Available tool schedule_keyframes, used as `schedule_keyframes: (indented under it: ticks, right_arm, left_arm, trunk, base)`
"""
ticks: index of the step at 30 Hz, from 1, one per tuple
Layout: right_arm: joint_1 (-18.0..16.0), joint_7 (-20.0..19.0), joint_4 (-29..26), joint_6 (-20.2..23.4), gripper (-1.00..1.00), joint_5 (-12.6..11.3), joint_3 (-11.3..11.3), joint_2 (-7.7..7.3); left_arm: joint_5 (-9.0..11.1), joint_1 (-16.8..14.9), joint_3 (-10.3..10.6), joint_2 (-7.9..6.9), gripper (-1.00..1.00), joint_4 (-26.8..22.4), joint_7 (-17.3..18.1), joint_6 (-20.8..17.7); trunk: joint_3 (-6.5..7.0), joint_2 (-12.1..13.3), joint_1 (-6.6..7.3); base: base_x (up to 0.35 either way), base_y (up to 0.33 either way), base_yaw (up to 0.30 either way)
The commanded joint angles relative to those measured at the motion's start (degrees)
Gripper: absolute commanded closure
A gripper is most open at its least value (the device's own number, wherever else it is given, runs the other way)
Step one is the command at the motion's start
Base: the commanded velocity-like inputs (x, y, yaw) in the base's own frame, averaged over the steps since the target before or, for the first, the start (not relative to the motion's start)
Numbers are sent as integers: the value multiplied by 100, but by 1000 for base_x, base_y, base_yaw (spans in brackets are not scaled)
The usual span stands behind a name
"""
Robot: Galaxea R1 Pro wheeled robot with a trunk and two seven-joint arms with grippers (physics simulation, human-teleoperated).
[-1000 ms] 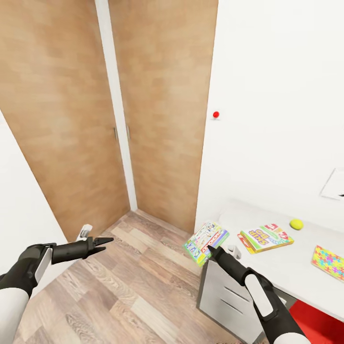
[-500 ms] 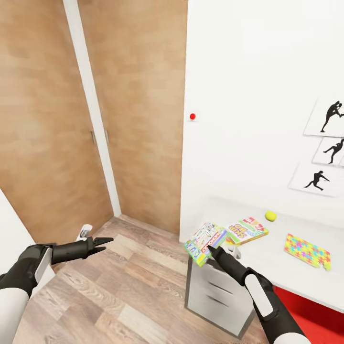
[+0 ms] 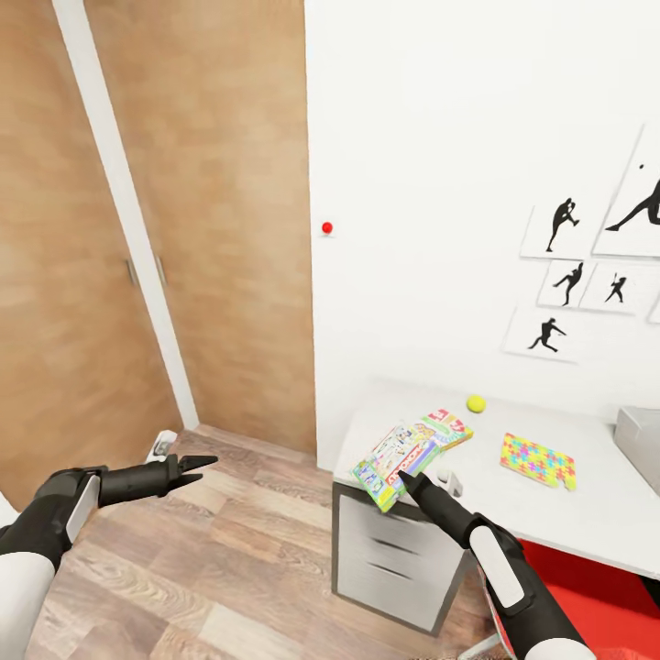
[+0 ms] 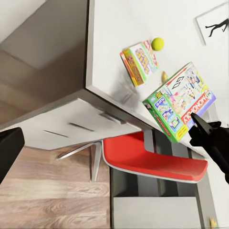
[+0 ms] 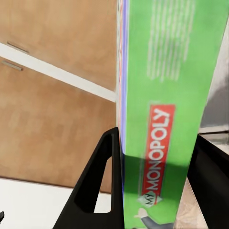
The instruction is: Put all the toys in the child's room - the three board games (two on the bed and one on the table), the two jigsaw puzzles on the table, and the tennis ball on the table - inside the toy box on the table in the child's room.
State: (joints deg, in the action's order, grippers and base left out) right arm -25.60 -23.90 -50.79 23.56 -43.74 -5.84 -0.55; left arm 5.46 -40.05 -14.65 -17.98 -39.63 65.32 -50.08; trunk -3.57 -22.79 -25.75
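My right gripper is shut on the green-edged Monopoly board game, holding it tilted in the air over the near corner of the white table. Both fingers clamp its green edge. A second board game lies on the table behind it, with the tennis ball and a jigsaw puzzle further along. The toy box, a grey bin, shows at the right edge. My left gripper hangs open over the floor. The left wrist view has the held game, the ball and the second game.
Wood wardrobe doors fill the left wall, and a red button sits on the white wall. Grey drawers stand under the table's end, with a red chair beside them. Plank floor lies open to the left.
The camera has turned right, so the table and wall slid left in view and the toy box came into sight. Both arms keep their pose, the game still held.
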Motion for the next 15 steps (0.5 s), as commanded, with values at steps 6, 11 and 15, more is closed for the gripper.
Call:
schedule_keyframes:
  ticks: [6, 11, 15]
  right_arm:
    - [-7, -10, -1, 52, 100, -56, -14, 3]
    - [-7, -10, -1, 52, 100, -56, -14, 3]
    - [-7, -10, 1, 52, 100, -56, -14, 3]
  left_arm:
    - [17, -3, -4, -4, -100, -1, 7, -37]
    - [17, -3, -3, -4, -100, -1, 7, -38]
    - [17, -3, -5, -4, -100, -1, 7, -38]
  trunk:
    - [17, -13, -4]
    - [43, -13, -4]
    - [63, -13, -4]
  base:
    - [0, 0, -262]
    - [0, 0, -261]
    - [0, 0, -261]
